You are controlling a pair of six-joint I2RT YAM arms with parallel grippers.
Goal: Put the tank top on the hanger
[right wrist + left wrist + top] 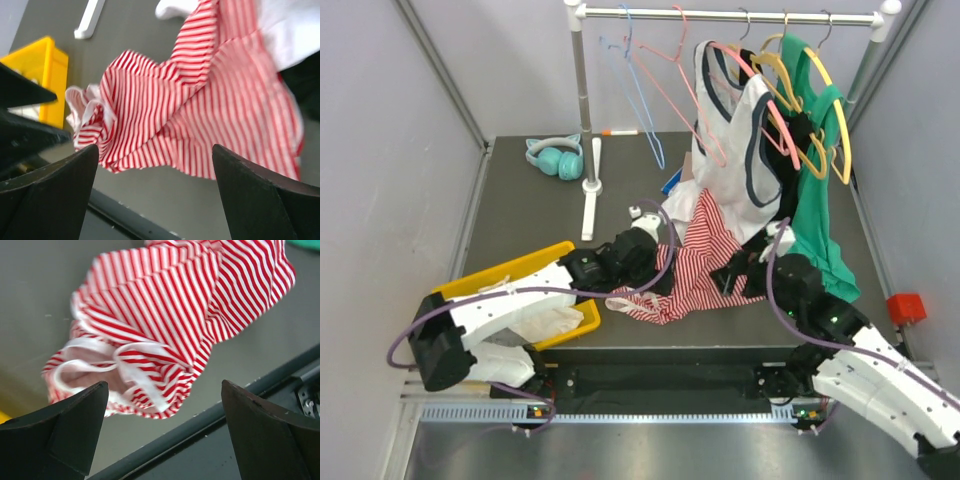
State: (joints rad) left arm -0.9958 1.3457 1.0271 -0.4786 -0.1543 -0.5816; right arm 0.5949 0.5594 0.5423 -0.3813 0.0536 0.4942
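The dark grey counter (pixel 520 220) fills the floor of the walled cell, and a white garment rail (pixel 720 15) runs across its far side on an upright post. From the rail's right half hang a green garment (pixel 820 210) and a white top with navy trim (pixel 735 150), the latter on a thicker pink hanger. The tank top (pixel 695 265), striped red and white, lies rumpled on the counter near the front edge; its far end reaches up under the white top and its bunched near end with white straps points toward the left arm. A yellow bin (pixel 500 272) sits at the front left, partly under that arm. The left pincer (pixel 164 384) is released, its fingers spread wide just above the bunched end with no cloth between them. The right pincer (pixel 155 147) is likewise released, poised over the broad striped middle without grasping it. The hanger (pixel 675 102), thin and salmon-pink, hangs bare on the rail beside a light blue hanger (pixel 640 100). Teal headphones (pixel 555 155) rest at the far left.
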